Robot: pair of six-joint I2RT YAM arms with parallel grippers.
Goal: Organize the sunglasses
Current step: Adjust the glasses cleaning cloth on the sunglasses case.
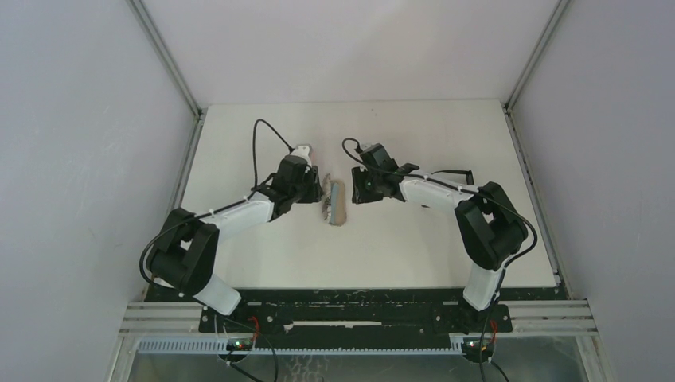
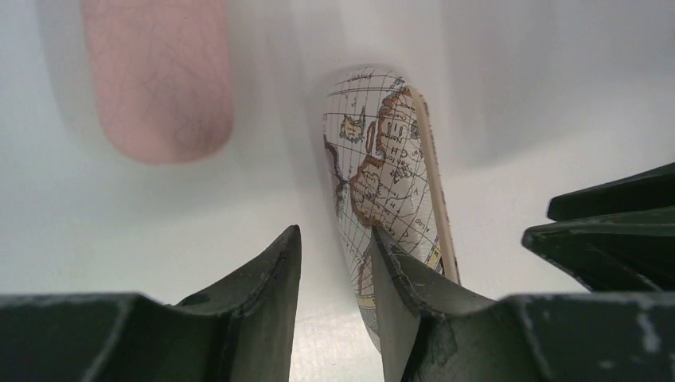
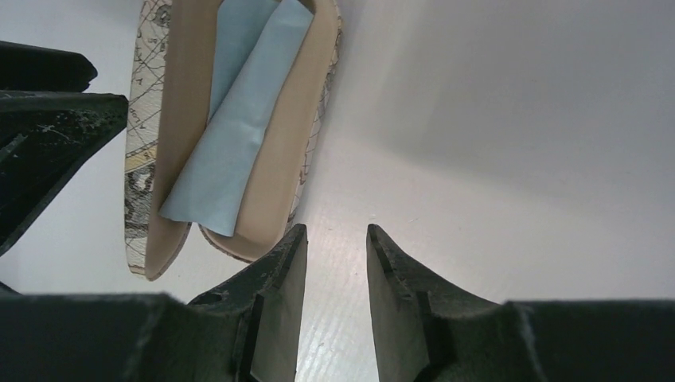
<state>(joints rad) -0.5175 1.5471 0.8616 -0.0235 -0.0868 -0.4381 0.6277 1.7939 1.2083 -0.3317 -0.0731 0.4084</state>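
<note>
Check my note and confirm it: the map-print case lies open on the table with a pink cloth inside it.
One detail is wrong. The cloth inside the open map-print case is light blue, not pink, as the right wrist view shows. The rest holds: the case lies open on the table.

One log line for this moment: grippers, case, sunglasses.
left gripper open at map-print case | right gripper open, empty | case open, blue cloth inside | sunglasses partly in view
</note>
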